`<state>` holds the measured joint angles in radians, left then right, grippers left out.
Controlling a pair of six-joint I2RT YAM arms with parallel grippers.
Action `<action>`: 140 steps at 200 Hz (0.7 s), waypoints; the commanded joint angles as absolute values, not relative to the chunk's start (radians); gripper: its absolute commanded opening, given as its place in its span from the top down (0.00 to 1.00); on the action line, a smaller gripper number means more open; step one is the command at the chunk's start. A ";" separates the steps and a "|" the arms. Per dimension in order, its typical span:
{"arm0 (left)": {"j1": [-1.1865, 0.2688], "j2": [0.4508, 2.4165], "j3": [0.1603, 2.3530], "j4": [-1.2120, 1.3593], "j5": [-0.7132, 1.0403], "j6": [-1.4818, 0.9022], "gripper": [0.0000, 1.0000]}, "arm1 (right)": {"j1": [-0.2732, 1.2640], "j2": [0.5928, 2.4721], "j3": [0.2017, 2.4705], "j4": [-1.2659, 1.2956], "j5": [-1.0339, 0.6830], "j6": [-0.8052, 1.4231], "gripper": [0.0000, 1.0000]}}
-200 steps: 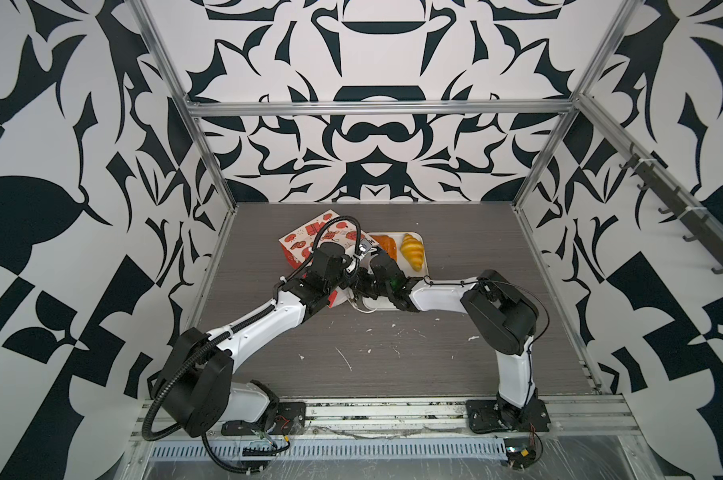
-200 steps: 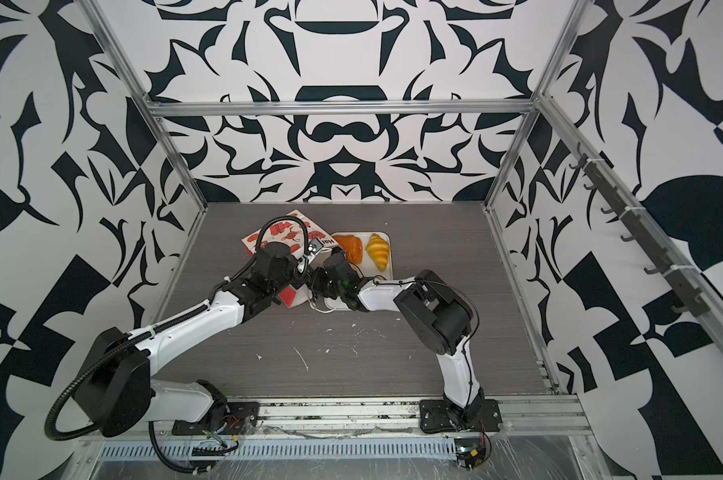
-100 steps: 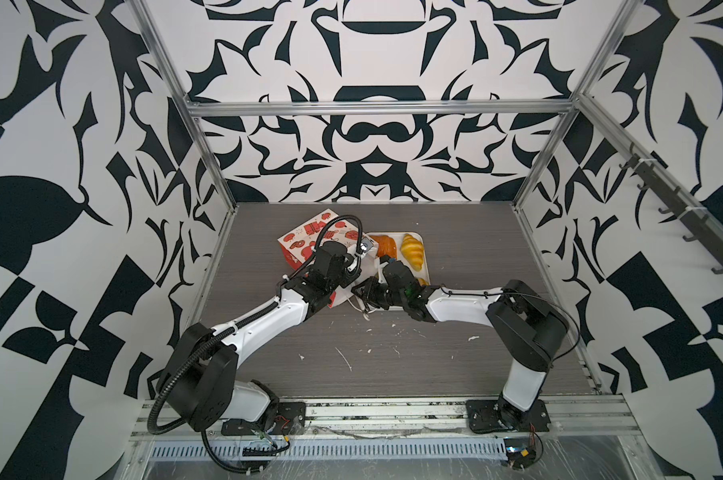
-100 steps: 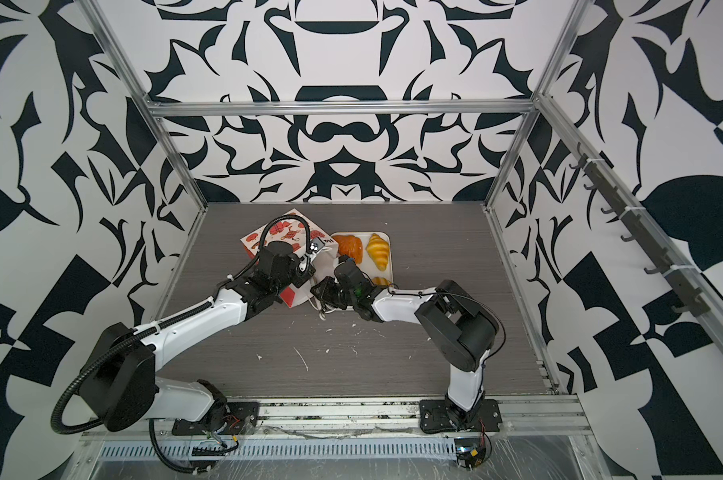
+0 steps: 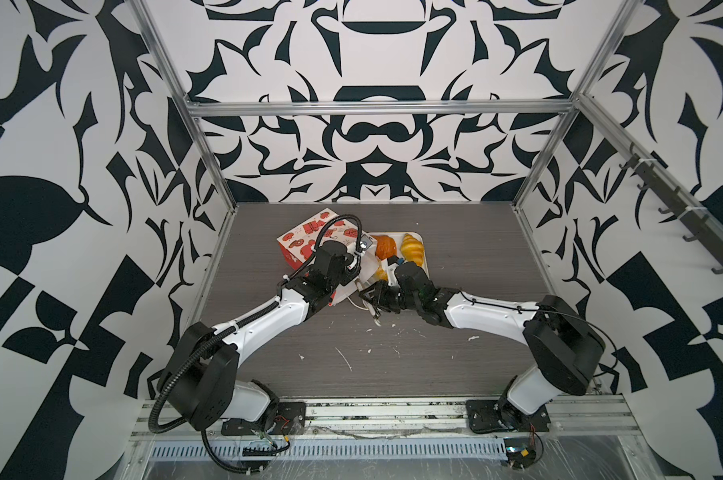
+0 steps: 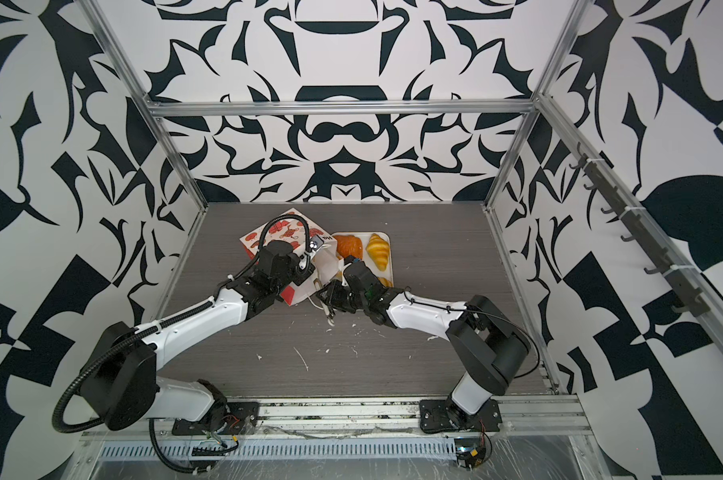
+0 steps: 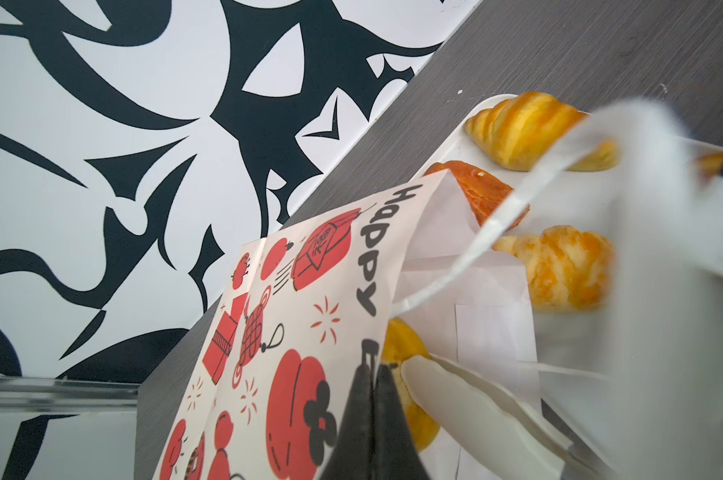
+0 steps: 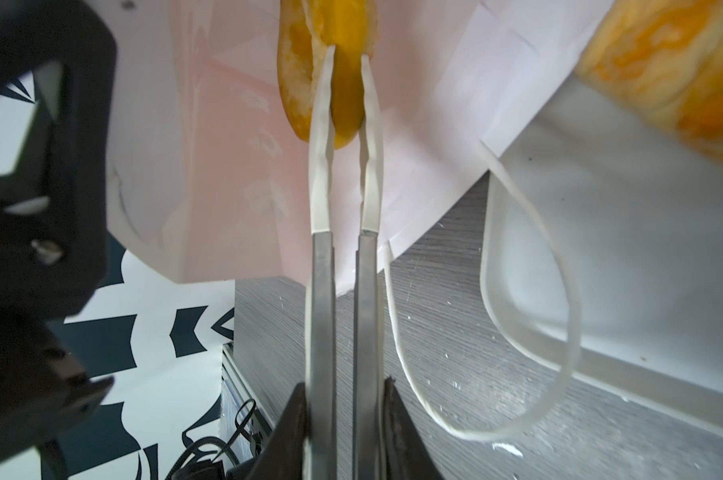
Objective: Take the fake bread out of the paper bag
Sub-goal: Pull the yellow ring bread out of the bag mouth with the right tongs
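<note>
A: Left gripper (image 7: 372, 395)?
B: Jaws pinched tight on the rim of the paper bag (image 5: 305, 241). In the left wrist view the printed side runs right between them

A: Bag pose?
B: On its side on the table (image 5: 393, 374), between 10 and 11 o'clock from table centre in both top views. The mouth points to about 5 o'clock and gapes, with the white inside showing. One cord handle (image 8: 575, 328) loops loose over the table by the mouth

A: Right gripper (image 8: 344, 384)?
B: Narrow, clamped on metal tongs (image 8: 322, 316) with white tips. The tongs reach into the bag mouth and the tips squeeze a yellow pastry (image 8: 343, 83) from both sides

A: Is that pastry out of the bag?
B: No, it sits inside, just past the rim, with white paper around it. The left wrist view shows it too, under the printed side with a tong tip touching it

A: Rest of the bread?
B: On the white tray (image 8: 642, 232), at 3 o'clock of the bag, right against the mouth. Whether tray and bag touch, cannot tell. The brown pastry (image 5: 386, 246) is at the tray's 11 o'clock corner, and the yellow croissant (image 5: 412, 248) is just beside it at 3 o'clock. The second croissant (image 5: 379, 273) is at 6 o'clock of the brown one, next to the bag mouth

A: Any more pieces?
B: The right arm covers the tray's near end, so cannot tell
</note>
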<state>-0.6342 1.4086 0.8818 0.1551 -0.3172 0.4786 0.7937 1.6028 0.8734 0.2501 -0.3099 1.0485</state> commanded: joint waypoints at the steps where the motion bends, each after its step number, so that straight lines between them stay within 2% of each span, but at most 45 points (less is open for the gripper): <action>1: -0.634 1.417 0.885 0.188 -0.337 0.472 1.00 | 0.800 1.553 0.862 0.259 -0.324 1.019 0.83; 140: -0.591 1.430 0.884 0.191 -0.369 0.438 1.00 | 0.801 1.292 0.745 0.062 -0.267 0.956 0.83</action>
<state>-0.6044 1.4155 0.8818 0.1627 -0.3496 0.4618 0.7948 1.3682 0.7616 0.0608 -0.2928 0.9844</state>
